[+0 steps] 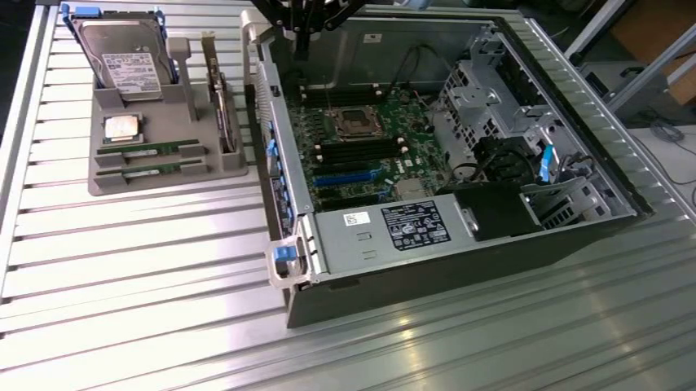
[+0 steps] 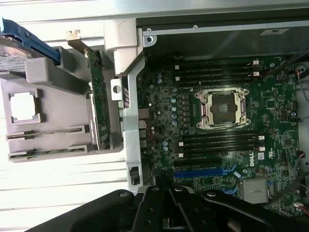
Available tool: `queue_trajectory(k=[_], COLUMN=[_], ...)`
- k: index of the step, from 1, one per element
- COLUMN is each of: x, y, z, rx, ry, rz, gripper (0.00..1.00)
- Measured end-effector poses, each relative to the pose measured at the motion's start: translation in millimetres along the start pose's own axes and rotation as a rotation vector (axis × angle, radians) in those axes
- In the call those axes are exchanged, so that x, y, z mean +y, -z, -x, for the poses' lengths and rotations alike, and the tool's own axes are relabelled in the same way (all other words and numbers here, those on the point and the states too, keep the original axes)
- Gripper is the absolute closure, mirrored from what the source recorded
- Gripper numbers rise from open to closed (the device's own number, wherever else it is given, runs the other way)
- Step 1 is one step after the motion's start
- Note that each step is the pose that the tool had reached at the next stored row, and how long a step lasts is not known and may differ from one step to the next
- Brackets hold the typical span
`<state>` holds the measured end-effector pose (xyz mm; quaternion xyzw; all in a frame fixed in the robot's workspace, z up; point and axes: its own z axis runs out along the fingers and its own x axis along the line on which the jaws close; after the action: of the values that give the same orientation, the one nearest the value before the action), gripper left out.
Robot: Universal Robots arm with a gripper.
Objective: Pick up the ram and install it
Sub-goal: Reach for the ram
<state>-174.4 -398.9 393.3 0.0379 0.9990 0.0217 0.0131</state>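
Note:
Two ram sticks, thin and green, lie edge-up in slots of the grey holder [image 1: 114, 186]: one ram [image 1: 147, 148] and a second ram [image 1: 149, 169] just in front of it. In the wrist view they are the ram [image 2: 48, 133] and the other ram [image 2: 43, 153]. My gripper [image 1: 305, 32] hangs high over the far edge of the open computer case, apart from the holder. Its black fingers [image 2: 157, 212] are shut, with nothing between them. The motherboard's black memory slots [image 1: 348, 151] [image 2: 217, 142] lie beside the processor socket [image 1: 356, 122] [image 2: 221, 108].
The holder also carries a silver hard drive [image 1: 129, 53], a square processor chip [image 1: 122, 127] and an upright card [image 1: 223, 106]. The case's tall side wall [image 1: 261, 98] stands between holder and motherboard. A power supply [image 1: 392, 228] and drive cages [image 1: 490, 90] crowd the case.

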Motion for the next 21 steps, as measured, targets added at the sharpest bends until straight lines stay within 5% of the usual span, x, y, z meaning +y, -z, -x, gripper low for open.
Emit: queue_trajectory(k=[21], x=[-1.0], y=[0.4], z=[-13.2], rx=[0.0001], ry=[0.000], rz=[0.0000], gripper=[0.89])
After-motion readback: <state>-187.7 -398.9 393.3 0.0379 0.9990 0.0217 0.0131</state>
